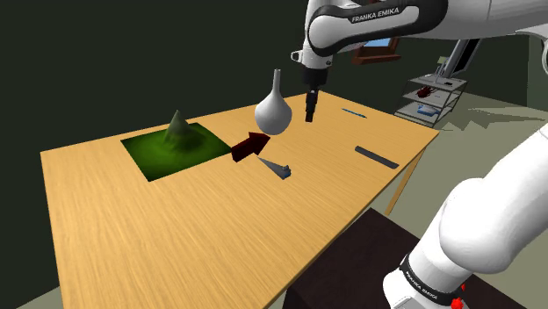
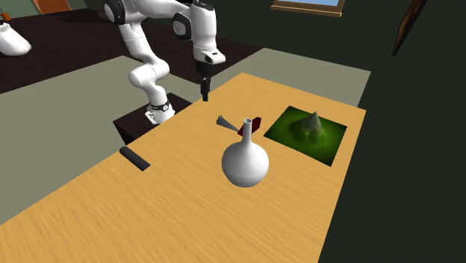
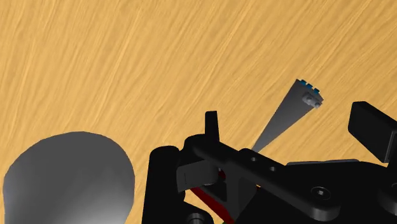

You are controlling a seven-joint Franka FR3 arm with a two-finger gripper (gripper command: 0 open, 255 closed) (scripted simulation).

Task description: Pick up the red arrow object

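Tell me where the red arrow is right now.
In the shoulder view the red arrow lies on the table, just right of the green mat, beside the white vase and behind the grey wedge.

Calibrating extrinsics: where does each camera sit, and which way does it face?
Shoulder view: beside the stand, looking down across the table; arm and jaws show.
Second exterior view: across the table, facing the robot; whole arm shows.
Wrist view: on the hand, looking down at the table; open jaws show.
Shared: white vase in all three; red arrow and green mat in both exterior views.
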